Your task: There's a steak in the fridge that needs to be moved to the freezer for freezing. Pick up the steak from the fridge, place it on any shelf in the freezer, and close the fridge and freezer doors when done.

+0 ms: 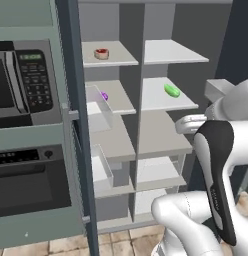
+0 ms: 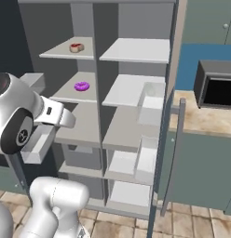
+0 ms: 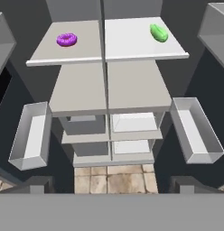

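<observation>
The fingers (image 3: 112, 182) are spread wide and nothing is held between them, in front of the open unit. Beyond them, a purple ring (image 3: 67, 39) is seen on the freezer's (image 1: 108, 125) second shelf. One level above the ring, the steak (image 1: 101, 53) is found on the topmost shelf (image 1: 113, 59).

The steak (image 1: 101, 53), red with a tan rim, is seen lying flat on the top shelf (image 1: 110, 60) of the freezer (image 1: 106, 120), far left; both doors (image 1: 76, 120) are open.
</observation>
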Robot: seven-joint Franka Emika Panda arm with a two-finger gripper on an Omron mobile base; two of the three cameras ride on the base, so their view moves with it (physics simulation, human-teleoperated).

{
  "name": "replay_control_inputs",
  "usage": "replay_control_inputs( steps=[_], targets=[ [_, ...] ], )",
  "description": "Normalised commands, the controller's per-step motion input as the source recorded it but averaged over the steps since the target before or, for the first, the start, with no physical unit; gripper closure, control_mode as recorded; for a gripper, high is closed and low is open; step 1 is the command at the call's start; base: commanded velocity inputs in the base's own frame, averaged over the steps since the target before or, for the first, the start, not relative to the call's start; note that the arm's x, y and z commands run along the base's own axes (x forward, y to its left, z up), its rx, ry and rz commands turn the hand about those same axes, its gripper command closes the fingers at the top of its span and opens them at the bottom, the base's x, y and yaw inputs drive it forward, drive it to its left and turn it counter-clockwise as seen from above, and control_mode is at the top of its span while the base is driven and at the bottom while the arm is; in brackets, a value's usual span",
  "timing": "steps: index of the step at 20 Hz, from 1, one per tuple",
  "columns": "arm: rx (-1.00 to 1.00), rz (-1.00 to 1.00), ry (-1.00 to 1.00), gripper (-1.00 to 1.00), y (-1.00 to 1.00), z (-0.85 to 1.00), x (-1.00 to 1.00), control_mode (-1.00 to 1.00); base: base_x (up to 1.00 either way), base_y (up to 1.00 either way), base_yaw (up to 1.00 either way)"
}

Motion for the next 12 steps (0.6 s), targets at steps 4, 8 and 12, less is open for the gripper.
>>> replay_control_inputs(
  steps=[4,8,12],
  targets=[
    [0.0,0.0,0.0,-1.0,0.0,0.0,0.0,1.0,-0.56,0.0,0.0],
    [0.0,0.0,0.0,-1.0,0.0,0.0,0.0,1.0,-0.13,0.0,0.0],
    [0.0,0.0,0.0,-1.0,0.0,0.0,0.27,-1.0,0.03,0.0,0.0]
  ],
)
